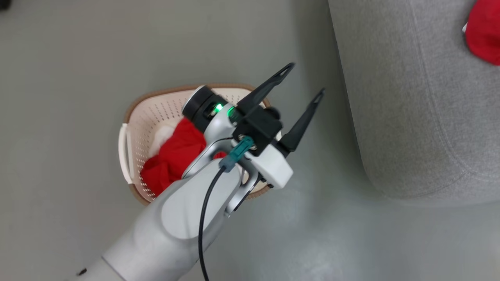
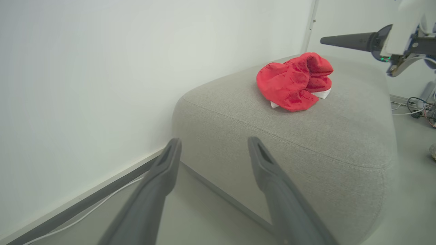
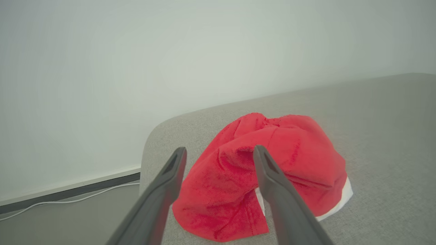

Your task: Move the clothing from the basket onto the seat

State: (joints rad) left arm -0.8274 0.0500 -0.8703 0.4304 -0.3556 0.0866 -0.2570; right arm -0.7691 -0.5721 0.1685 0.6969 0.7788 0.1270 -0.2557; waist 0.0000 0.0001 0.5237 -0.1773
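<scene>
Sitting on the grey floor (image 1: 58, 58) at the left of your head view, the basket (image 1: 146, 117) held a crumpled heap of red clothing (image 1: 175, 156) with a patch of white beside it, part of the heap hidden beneath your pale left arm. Above the basket's far rim, the left tool (image 1: 304, 81) hung with its two dark fingers spread wide and pinching nothing, tips aimed toward the seat (image 1: 410, 97).

Further right, one red garment (image 1: 484, 31) with white trim lay bunched on top of the seat, near its rounded end. Off to one side of it, the right tool (image 3: 219, 151) stood with its fingers parted and pointing toward the cloth, gripping nothing. From your left wrist view it appeared to be clear of the fabric.

Judging by the folds, the clothing looked soft, light and limp. It would likely sag and trail from any grip rather than keep its shape, and it should stand a firm pinch without harm. The best hold for you seemed to be a raised ridge at the top of the heap, taken deep enough to catch several layers. A shallow pinch at a loose edge could slip off. A trailing end might also catch the rim and drag the light basket along.
</scene>
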